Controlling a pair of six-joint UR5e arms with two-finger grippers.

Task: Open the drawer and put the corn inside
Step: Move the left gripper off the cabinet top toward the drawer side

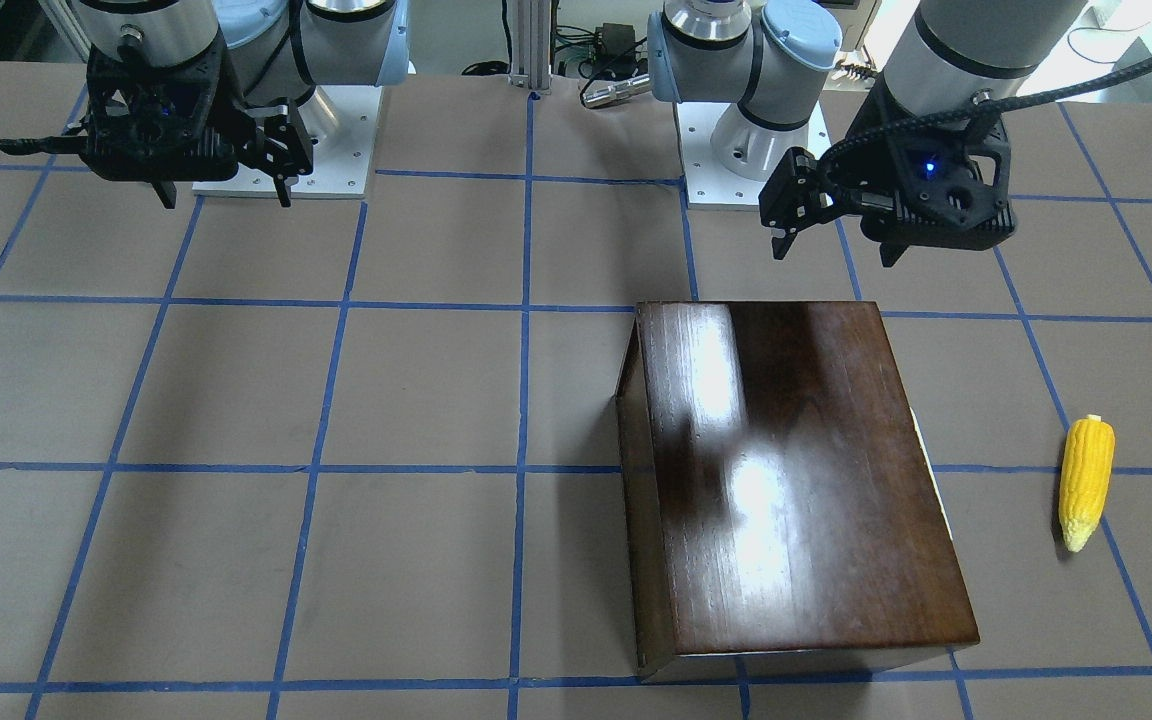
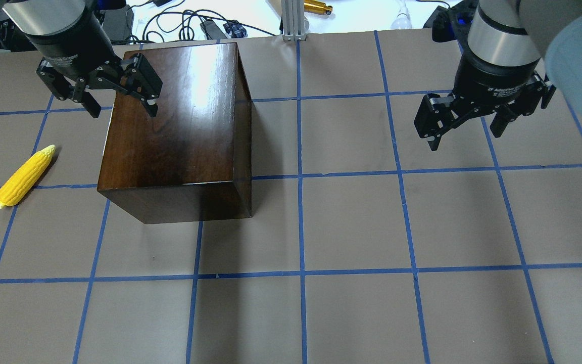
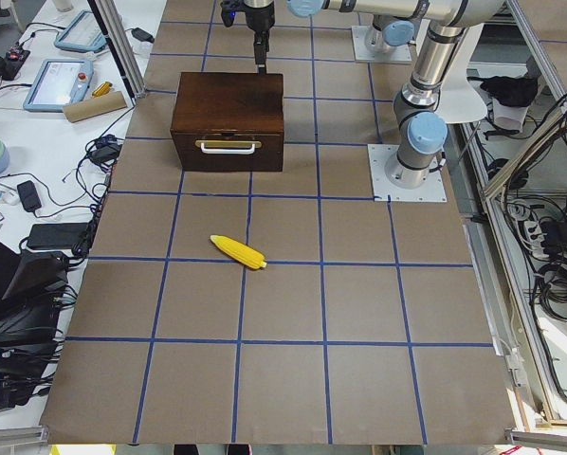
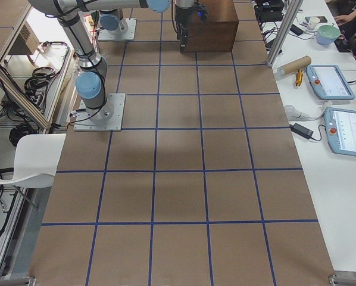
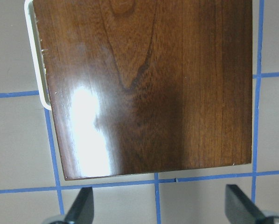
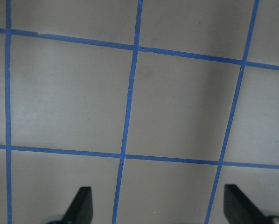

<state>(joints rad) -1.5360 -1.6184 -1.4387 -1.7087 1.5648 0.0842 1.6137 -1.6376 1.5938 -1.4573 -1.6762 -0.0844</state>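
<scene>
Yellow corn [image 2: 24, 176] lies near box [image 2: 175, 131], drawer [image 3: 228, 159] shut.

Left arm [image 2: 58, 25]: seen at 11 o'clock in the overhead view, wrist pointed straight down.
Left gripper [image 2: 122, 108]: held aloft, fingers spread wide, nothing gripped.
Right arm [image 2: 503, 35]: seen at 1 o'clock, wrist pointed down.
Right gripper [image 2: 464, 139]: held aloft, fingers spread wide, nothing gripped.

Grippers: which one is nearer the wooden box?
The left gripper, hanging open at the edge of the wooden box; its wrist camera shows the box top. The right gripper hangs over table, well apart.
</scene>
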